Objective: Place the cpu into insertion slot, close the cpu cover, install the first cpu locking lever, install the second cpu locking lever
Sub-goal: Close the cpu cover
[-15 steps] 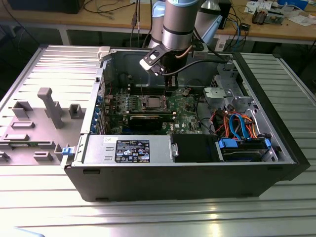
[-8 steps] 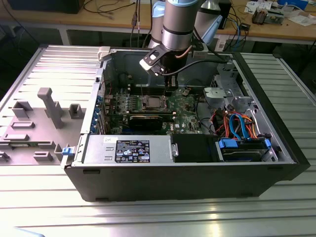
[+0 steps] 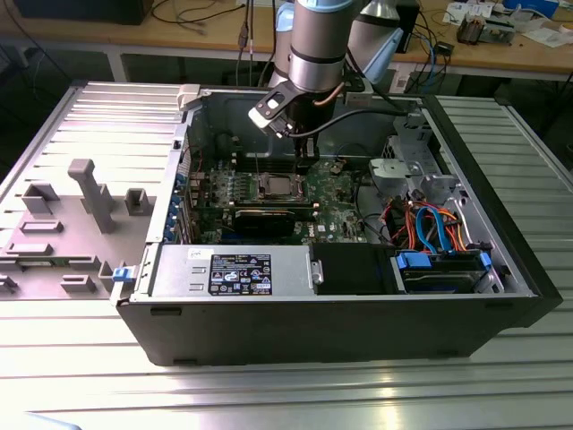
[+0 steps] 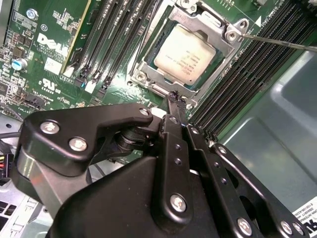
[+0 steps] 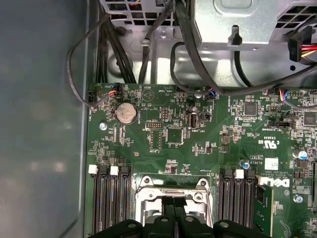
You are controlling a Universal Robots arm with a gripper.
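Right now, an open computer case lies on its side on a slatted metal tabletop, and a grey robot arm reaches down into it from the far side.

In the second wrist view, the black gripper has its two fingers pressed together into a narrow point, with nothing visibly held between them. The tip sits just beside the edge of the insertion slot, though whether it touches the metal there cannot be told.

The cpu (a dull silver square) lies flat inside the slot. The cpu cover, a thin silver frame, is folded down around it, leaving the chip's top showing through the cut-out. A thin metal lever juts from one corner of the frame and crosses above the long black memory slots. It is not latched.

The slot is set into a green circuit board, which also carries a round coin battery.

In the exterior view, a long black graphics card lies just near of the slot, a labelled silver power supply sits nearer again, and orange and blue cables bunch at the exterior view's right.
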